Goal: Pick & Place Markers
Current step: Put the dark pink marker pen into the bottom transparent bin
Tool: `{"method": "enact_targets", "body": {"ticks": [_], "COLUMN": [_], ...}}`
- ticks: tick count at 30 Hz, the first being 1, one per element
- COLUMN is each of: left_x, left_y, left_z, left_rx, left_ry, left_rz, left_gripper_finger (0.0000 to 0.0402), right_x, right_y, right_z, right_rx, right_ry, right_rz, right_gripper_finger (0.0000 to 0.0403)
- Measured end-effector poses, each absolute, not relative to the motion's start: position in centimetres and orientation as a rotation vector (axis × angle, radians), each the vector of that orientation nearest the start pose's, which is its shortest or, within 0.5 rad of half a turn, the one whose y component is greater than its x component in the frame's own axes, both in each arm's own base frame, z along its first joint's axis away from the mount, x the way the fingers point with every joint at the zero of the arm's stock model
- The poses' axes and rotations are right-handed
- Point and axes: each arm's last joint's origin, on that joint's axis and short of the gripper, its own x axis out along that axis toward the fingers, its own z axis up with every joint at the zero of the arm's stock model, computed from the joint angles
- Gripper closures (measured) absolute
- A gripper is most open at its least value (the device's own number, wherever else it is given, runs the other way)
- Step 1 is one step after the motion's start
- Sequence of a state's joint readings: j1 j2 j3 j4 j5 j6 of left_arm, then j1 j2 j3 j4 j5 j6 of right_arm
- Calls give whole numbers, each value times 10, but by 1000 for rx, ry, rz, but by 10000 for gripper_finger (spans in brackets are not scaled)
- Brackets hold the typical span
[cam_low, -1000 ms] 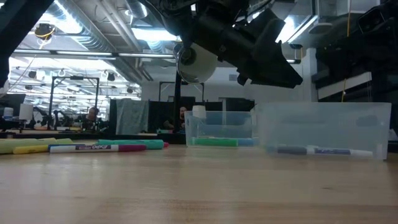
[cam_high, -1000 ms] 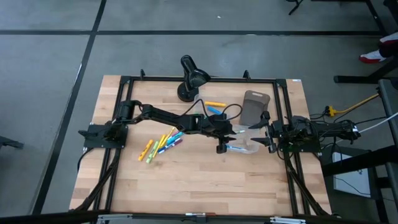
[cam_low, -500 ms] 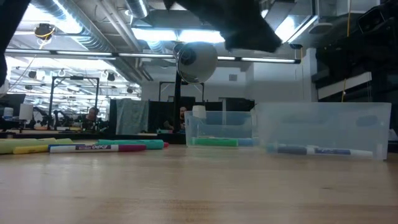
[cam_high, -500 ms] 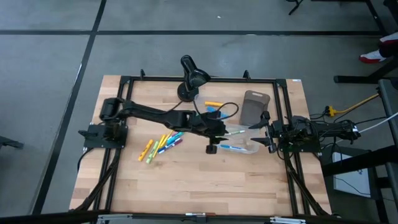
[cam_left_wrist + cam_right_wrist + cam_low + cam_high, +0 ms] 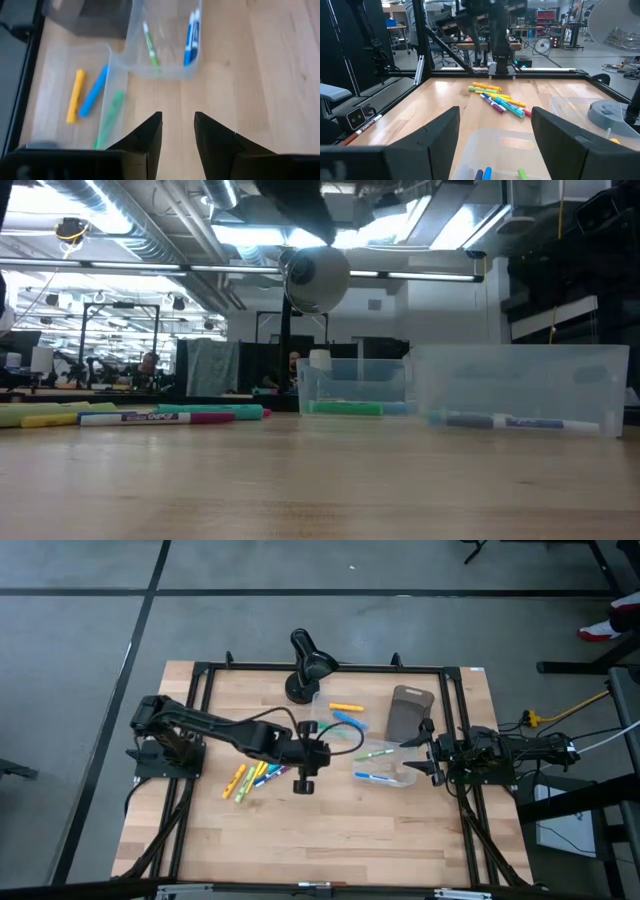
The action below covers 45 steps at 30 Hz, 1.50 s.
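Observation:
Several loose markers [image 5: 257,774] lie flat in a pile on the wooden table, left of centre; they also show in the low view [image 5: 150,416] and the right wrist view [image 5: 497,100]. A clear bin [image 5: 386,768] holds a green marker [image 5: 150,44] and two blue ones [image 5: 191,36]. A second clear bin [image 5: 338,716] behind it holds yellow, blue and green markers. My left gripper [image 5: 303,783] hangs open and empty just right of the pile, its fingers [image 5: 150,131] pointing at the bins. My right gripper [image 5: 415,762] waits open at the right edge, facing the near bin.
A grey-brown tray [image 5: 410,710] lies right of the far bin. A black stand with a round head [image 5: 310,665] sits at the far edge. The black frame [image 5: 455,730] runs along the table's sides. Bare wood [image 5: 330,830] stretches along the near half.
My left arm has drawn back from beside the near bin toward the table's left and now hangs next to the marker pile. In the low view it has left the space above the bins. The markers and bins have stayed where they were.

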State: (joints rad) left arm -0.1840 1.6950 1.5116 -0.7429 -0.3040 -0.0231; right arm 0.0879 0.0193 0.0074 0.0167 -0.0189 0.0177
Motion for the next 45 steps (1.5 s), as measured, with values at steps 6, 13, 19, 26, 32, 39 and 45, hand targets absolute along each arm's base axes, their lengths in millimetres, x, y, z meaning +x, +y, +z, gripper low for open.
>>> {"method": "enact_targets", "body": {"ticks": [6, 13, 19, 26, 32, 39, 45], "left_x": [338, 310, 290, 267, 254, 249, 247], "left_y": [-64, -65, -67, -69, -72, -79, -80], "left_z": [277, 247, 224, 186, 168, 157, 151], "left_rx": [177, 31, -66, -138, -197, -225, -175], "left_ry": [925, 915, 969, 1066, 1102, 1098, 1080], "left_rz": [228, 305, 388, 468, 503, 445, 398], "left_gripper_finger": [295, 293, 294, 294, 298, 295, 301], "right_x": [98, 98, 98, 98, 98, 98, 98], "right_y": [9, 9, 9, 9, 9, 9, 9], "right_z": [166, 166, 166, 166, 166, 166, 166], "right_rx": [18, 18, 18, 18, 18, 18, 18], "right_ry": [-4, -4, -4, -4, -4, -4, -4], "right_rz": [107, 107, 107, 107, 107, 107, 107], "right_gripper_finger": [159, 159, 159, 159, 159, 159, 159]}}
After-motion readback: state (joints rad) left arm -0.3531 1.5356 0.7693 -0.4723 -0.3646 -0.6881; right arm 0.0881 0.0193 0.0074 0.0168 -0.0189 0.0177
